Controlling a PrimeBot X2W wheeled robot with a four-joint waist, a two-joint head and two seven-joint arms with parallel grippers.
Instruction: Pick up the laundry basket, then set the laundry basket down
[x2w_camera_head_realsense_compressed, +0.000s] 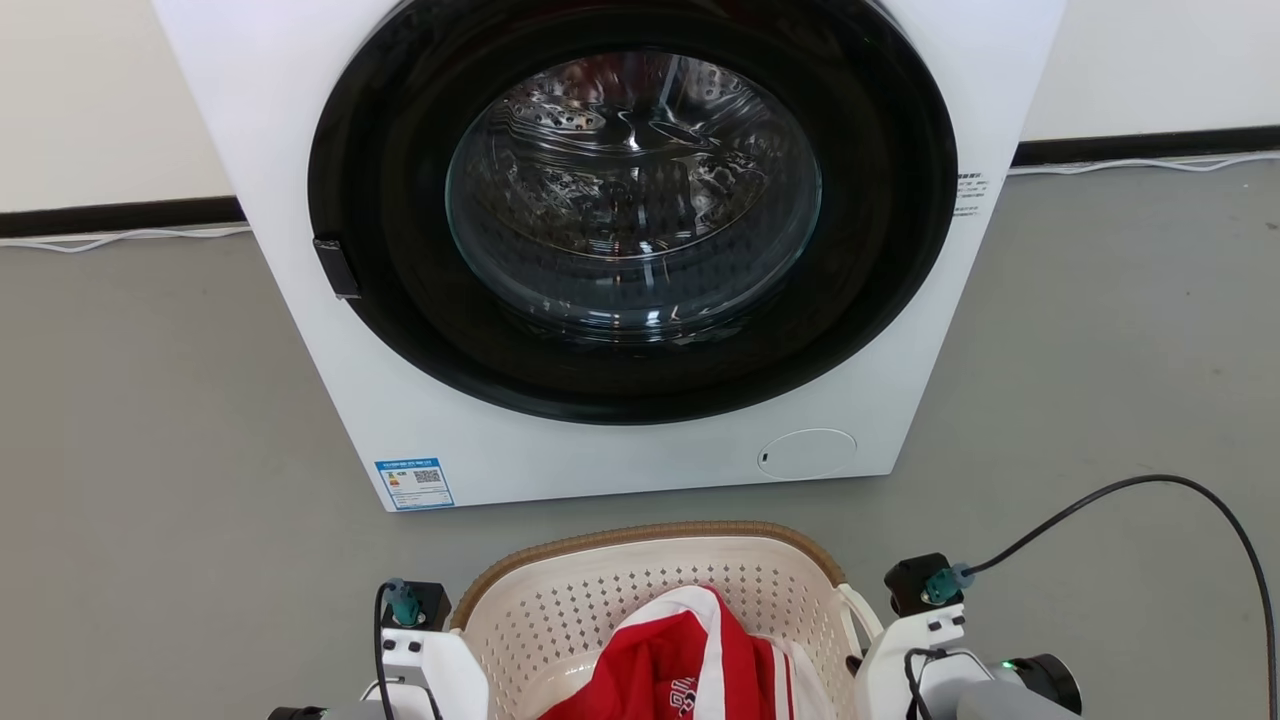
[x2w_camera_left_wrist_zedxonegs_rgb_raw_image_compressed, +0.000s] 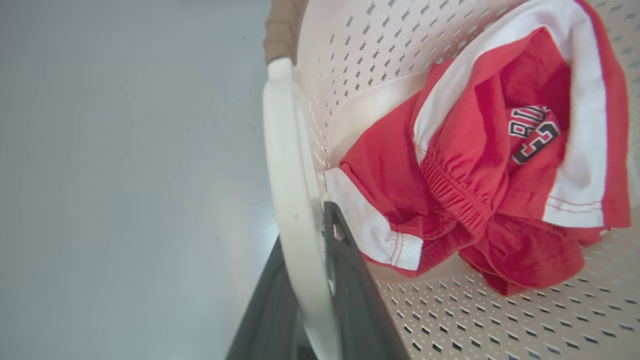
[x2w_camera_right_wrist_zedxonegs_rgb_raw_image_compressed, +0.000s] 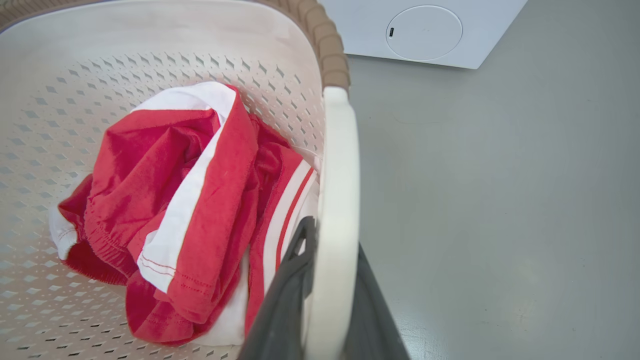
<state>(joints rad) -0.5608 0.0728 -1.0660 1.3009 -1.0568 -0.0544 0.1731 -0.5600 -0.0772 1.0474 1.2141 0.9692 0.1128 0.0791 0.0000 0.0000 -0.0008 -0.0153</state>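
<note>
Our left gripper (x2w_camera_left_wrist_zedxonegs_rgb_raw_image_compressed: 307, 235) and right gripper (x2w_camera_right_wrist_zedxonegs_rgb_raw_image_compressed: 335, 245) each pinch a white handle (x2w_camera_left_wrist_zedxonegs_rgb_raw_image_compressed: 290, 200) of the basket (x2w_camera_head_realsense_compressed: 600, 590) with red clothes (x2w_camera_right_wrist_zedxonegs_rgb_raw_image_compressed: 165, 165).

Near half of laundry basket (x2w_camera_head_realsense_compressed: 600, 595) — unseen

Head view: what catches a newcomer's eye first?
The white washer with its big dark round door stands upper centre. Just below, a cream basket holds a red-and-white garment. The left gripper clamps the left handle, the right gripper the right handle.
</note>
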